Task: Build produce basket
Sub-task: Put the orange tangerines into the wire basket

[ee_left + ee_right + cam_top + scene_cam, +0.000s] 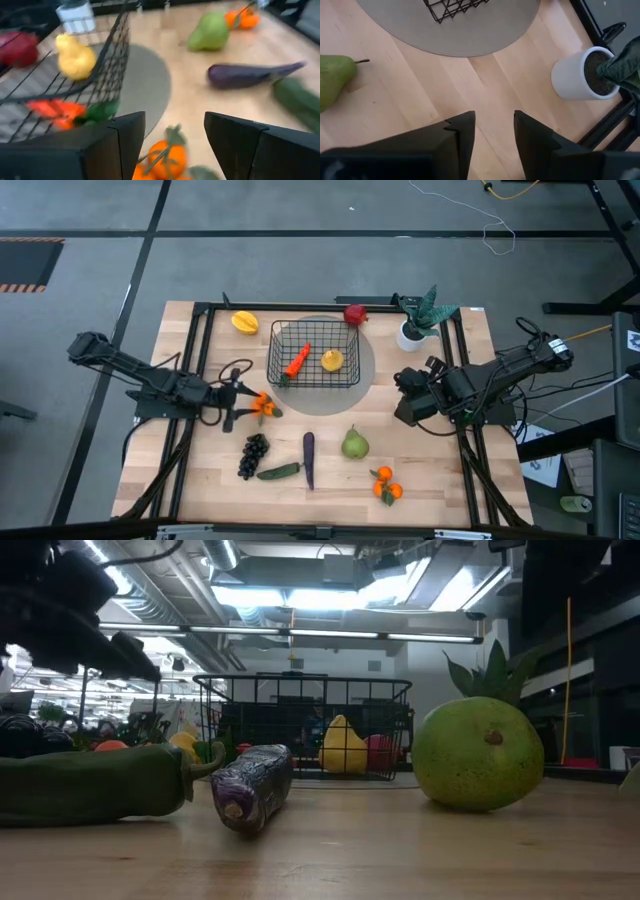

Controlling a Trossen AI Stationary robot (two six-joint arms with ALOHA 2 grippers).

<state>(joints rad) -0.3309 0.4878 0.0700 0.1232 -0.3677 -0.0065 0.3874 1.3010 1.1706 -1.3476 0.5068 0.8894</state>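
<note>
Right now you are partway through filling the basket point(315, 356), which sits on a grey round mat point(365, 365) at twelve o'clock from the surface's point(440, 470) centre. Two pieces are inside it: one carrot point(297, 362) and one yellow fruit point(332, 360).

Eight pieces or clusters are left outside. One red fruit point(355, 314) lies just past the basket's far right corner, at one o'clock. One more yellow fruit point(244, 322) lies at eleven o'clock, beside the basket. One tangerine cluster with leaves point(263, 406) sits at nine o'clock, and your left gripper point(234, 404) is at it, fingers partly open above the fruit, not yet closed on it. At seven o'clock lie one bunch of grapes point(254, 453) and one cucumber point(279, 471). One eggplant point(308, 459) lies at six o'clock, one pear point(355, 444) at five o'clock, and a second tangerine cluster point(386, 486) further out at five.

Your right gripper point(404, 388) waits at three o'clock, fingers partly apart and holding nothing, near the one potted plant point(418, 320) at two o'clock, which is not produce.

By this count, about a fifth of the job is done.
</note>
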